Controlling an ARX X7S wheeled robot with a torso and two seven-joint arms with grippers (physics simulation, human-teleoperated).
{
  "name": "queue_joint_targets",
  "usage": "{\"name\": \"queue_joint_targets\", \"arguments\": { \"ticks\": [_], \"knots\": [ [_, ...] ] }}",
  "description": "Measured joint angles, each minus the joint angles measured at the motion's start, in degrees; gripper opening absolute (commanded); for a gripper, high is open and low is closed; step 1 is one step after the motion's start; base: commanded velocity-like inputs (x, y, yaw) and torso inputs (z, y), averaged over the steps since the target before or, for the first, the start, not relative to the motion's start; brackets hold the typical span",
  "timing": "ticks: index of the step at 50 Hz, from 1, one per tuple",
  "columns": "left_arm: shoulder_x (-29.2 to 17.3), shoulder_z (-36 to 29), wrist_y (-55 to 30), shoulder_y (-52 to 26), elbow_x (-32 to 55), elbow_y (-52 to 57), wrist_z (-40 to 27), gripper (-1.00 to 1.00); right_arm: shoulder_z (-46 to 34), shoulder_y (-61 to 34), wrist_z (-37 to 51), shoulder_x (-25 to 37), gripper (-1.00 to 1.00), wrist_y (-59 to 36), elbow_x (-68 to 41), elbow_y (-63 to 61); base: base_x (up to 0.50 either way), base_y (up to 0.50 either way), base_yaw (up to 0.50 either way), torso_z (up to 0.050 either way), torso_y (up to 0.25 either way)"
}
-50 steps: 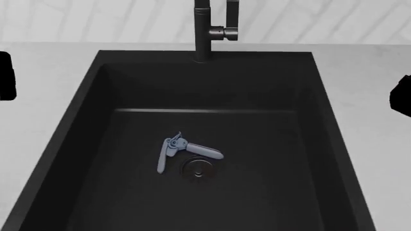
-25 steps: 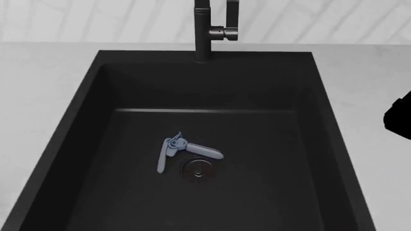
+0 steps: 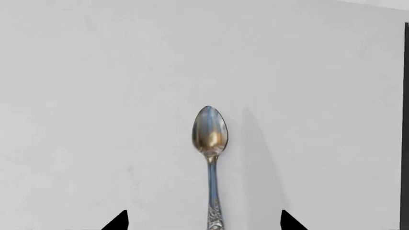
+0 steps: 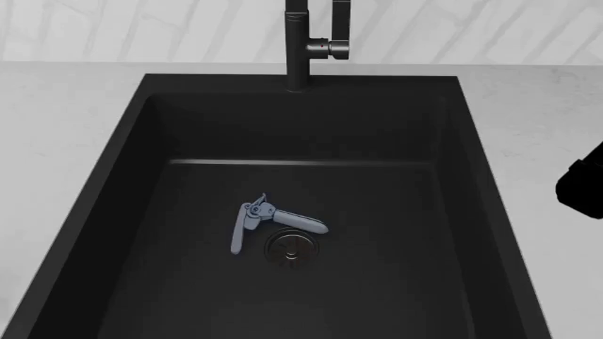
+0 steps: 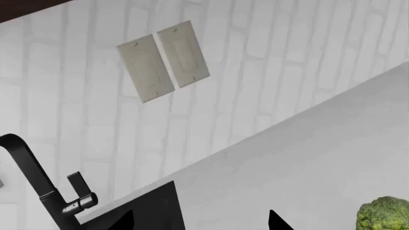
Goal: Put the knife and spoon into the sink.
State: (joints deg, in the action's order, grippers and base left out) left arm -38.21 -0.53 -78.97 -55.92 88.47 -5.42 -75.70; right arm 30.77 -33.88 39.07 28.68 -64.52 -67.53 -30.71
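The spoon (image 3: 210,143) lies on the pale counter in the left wrist view, gold-tinted bowl pointing away and ornate handle running back between the fingertips. My left gripper (image 3: 204,222) is open, straddling the handle without touching it. The black sink (image 4: 311,134) fills the head view, and one corner of it (image 5: 152,211) shows in the right wrist view. My right gripper (image 5: 200,221) is open and holds nothing, over the counter beside that corner. A black part of my right arm (image 4: 582,185) shows at the head view's right edge. The knife is out of view.
A blue-grey hinged tool (image 4: 268,220) lies on the sink floor beside the round drain (image 4: 289,247). The dark faucet (image 4: 303,44) stands at the back rim. A green broccoli (image 5: 383,214) sits on the counter to the right of the sink. Two switch plates (image 5: 163,60) are on the brick wall.
The dark shape of my left arm has left the head view's left edge. The right arm's dark shape has slid down along the right edge. The tool in the sink has not moved.
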Motion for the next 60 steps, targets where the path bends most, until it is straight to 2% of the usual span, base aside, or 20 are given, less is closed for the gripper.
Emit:
{"name": "queue_joint_targets", "arguments": {
  "ticks": [12, 25, 43, 60],
  "knots": [
    [0.38, -2.49, 1.94, 0.03, -3.1, -1.9, 3.13, 1.0, -0.49, 0.49, -0.66, -0.11, 1.0, 0.94, 0.66, 0.56, 0.0, 0.0, 0.0, 0.0, 0.0],
    [2.71, -4.19, 2.01, 1.64, -1.49, 0.98, 2.92, 1.0, -0.86, 0.89, -0.98, -0.2, 1.0, 1.64, 0.93, 0.83, 0.0, 0.0, 0.0, 0.0, 0.0],
    [6.28, -3.85, 2.94, 7.9, 7.63, 6.34, -6.62, 1.0, -1.47, 2.4, -2.99, -0.6, 1.0, 3.89, 2.61, 2.12, 0.0, 0.0, 0.0, 0.0, 0.0],
    [6.37, -3.36, 7.21, 13.01, 13.01, 10.11, -11.95, 1.0, -0.7, 3.96, -3.66, -0.75, 1.0, 4.88, 2.31, 2.15, 0.0, 0.0, 0.0, 0.0, 0.0]
  ]
}}
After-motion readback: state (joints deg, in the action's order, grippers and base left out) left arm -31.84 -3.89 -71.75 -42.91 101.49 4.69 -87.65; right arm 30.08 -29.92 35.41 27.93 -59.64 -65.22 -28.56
